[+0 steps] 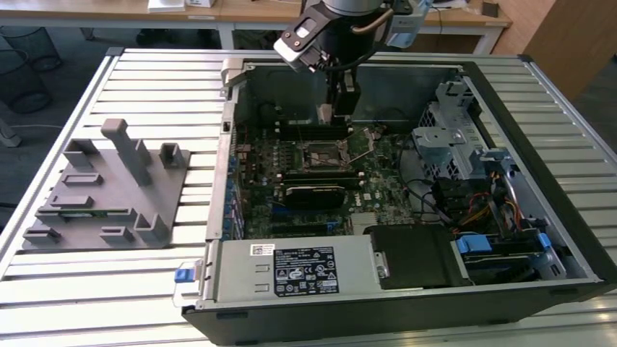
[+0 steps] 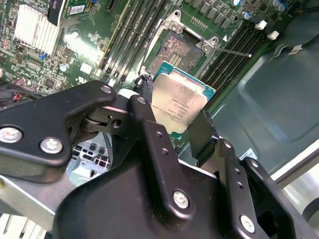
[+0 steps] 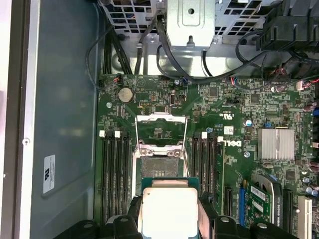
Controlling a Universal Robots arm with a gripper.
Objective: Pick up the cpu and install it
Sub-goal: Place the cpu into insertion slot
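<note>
The cpu (image 2: 177,102) is a flat square chip with a silvery top and a teal-green rim, and my gripper (image 2: 174,113) is shut on two of its opposite edges. In the first wrist view the cpu (image 3: 168,209) hangs just short of the open socket (image 3: 160,164), whose metal frame (image 3: 160,127) is flipped up. The second wrist view shows the bare socket (image 2: 175,50) just beyond the chip. In the exterior view my gripper (image 1: 331,112) reaches down into the open computer case (image 1: 231,87), above and slightly behind the socket (image 1: 323,153).
A grey plastic holder block (image 1: 106,188) with upright posts sits on the slatted table at the exterior view's left. Inside the case are memory slots (image 3: 113,164) beside the socket, a finned heatsink (image 3: 275,144), a drive cage (image 1: 449,137), loose cables (image 3: 149,55) and a power supply (image 1: 289,267).
</note>
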